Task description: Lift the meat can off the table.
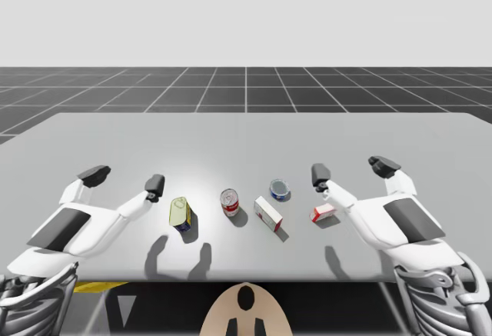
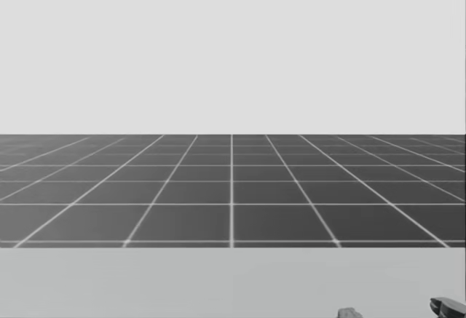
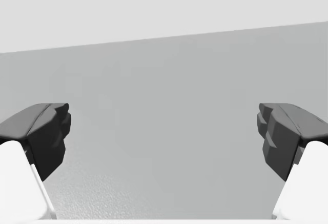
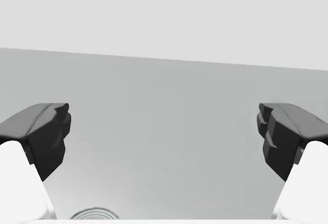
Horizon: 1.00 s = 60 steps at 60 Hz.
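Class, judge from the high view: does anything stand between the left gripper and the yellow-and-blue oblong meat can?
Nothing visible does. The open left gripper is right beside the yellow-and-blue oblong meat can, with just bare grey table between them. The red-and-white cylindrical can stands on the meat can's other side.

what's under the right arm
A small red box lies on the table, its right end covered by my right arm. Whatever else lies beneath the arm is hidden.

Left arm [image 1: 115, 221] and right arm [image 1: 365, 221]: glossy white shells, one dark grey forearm panel [image 1: 65, 227] each, grey ribbed lattice [image 1: 31, 301] at the shoulders, black blocky finger pads [image 3: 46, 131].
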Motion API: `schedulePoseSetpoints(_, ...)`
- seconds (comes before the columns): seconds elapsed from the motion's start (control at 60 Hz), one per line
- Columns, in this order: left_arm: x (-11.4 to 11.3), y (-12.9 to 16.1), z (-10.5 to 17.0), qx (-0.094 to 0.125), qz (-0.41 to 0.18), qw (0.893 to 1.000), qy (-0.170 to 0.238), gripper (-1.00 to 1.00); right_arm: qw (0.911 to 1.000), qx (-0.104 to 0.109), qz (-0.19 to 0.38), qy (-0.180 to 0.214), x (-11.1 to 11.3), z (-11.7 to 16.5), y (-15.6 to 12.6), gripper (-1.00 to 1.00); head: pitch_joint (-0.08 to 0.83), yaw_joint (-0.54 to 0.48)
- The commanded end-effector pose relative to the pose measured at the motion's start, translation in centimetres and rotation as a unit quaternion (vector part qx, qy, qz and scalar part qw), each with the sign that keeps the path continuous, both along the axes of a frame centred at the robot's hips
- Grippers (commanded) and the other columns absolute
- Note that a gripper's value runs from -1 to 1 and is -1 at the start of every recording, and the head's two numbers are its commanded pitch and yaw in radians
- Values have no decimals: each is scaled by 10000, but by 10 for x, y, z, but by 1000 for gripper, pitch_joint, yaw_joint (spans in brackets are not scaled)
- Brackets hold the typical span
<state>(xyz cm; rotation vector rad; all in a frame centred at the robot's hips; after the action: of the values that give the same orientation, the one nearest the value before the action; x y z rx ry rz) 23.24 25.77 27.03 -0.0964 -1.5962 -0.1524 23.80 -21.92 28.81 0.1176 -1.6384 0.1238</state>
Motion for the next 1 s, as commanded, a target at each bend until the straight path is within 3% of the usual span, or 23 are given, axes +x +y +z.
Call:
schedulePoseSetpoints(0.017,0,0,1,3,36,10000,-45,-1000,9996,171,-216,55,-1,-2,3,-1000,4,-5)
schedulePoseSetpoints(0.167,0,0,1,7,44,10000,-40,-1000,9995,187,43,250,1,-2,2,-1000,60,-3)
schedulePoseSetpoints(0.567,1,0,0,64,71,10000,-2,-1000,9994,158,-56,305,2,-2,2,-1000,406,68)
schedulePoseSetpoints(1.0,2,-2,-2,104,102,9999,62,-1000,9993,110,16,356,0,-3,6,-1000,647,303)
